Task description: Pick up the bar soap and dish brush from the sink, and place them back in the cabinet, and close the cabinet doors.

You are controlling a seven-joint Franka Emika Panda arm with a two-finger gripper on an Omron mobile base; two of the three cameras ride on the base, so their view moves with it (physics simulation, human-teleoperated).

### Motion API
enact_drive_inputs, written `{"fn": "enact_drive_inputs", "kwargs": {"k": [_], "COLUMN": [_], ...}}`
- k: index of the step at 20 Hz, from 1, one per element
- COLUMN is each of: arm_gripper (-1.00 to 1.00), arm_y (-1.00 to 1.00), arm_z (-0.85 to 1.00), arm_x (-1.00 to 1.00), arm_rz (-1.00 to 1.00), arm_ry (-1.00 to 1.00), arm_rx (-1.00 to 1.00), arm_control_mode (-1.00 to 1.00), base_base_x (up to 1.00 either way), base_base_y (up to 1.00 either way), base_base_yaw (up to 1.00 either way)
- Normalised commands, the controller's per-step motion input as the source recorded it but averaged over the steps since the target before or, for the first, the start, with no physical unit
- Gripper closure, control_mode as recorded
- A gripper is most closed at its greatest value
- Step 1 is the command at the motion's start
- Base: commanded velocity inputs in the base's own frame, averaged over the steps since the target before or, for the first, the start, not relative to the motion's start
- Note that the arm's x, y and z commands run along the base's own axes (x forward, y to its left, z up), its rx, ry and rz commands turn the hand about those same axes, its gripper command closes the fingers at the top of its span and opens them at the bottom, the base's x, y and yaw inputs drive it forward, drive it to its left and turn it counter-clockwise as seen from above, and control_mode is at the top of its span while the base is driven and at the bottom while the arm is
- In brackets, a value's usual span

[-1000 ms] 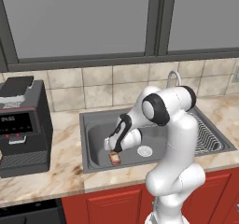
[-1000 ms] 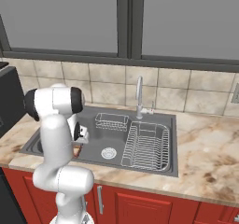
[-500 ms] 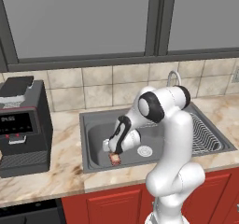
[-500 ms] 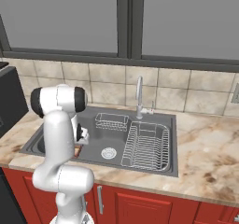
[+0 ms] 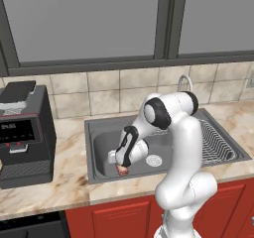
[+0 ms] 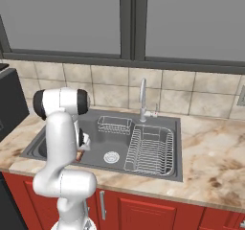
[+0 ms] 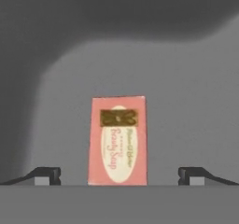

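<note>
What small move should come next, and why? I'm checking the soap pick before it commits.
Probably lower a little further, then close. In the hand view the bar soap lies flat on the sink floor, centred between the open gripper tips, which stand clear of both its sides.

Kitchen wall: two large grey window panes (image 5: 84, 19) in dark frames, a dark mullion (image 6: 132, 18) between them. Beige square-tile backsplash (image 6: 177, 92) runs below the sill. Marbled beige countertop (image 6: 215, 164) along the wall, glossy red lower doors (image 5: 119, 221) underneath. Black coffee machine (image 5: 22, 133) stands on the countertop at left. Light is even and flat.
</note>
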Motion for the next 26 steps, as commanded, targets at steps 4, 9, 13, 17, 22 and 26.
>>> {"fn": "enact_drive_inputs", "kwargs": {"k": [4,9,13,17,22,26], "arm_gripper": [-1.00,-1.00,-1.00,-1.00,-1.00,-1.00], "arm_y": [0.00,0.00,0.00,0.00,0.00,0.00], "arm_z": [-0.09,-0.14,-0.18,-0.23,-0.22,-0.19], "arm_x": [0.00,0.00,0.00,0.00,0.01,0.06], "arm_rz": [0.00,0.00,0.00,0.00,0.00,0.00], "arm_ry": [0.00,0.00,0.00,-0.01,-0.01,-0.01], "arm_rx": [0.00,0.00,0.00,0.00,0.00,0.00], "arm_control_mode": [-1.00,-1.00,-1.00,-1.00,-1.00,-1.00], "base_base_x": [0.00,0.00,0.00,0.00,0.00,0.00], "base_base_y": [0.00,0.00,0.00,0.00,0.00,0.00], "base_base_yaw": [0.00,0.00,0.00,0.00,0.00,0.00]}}
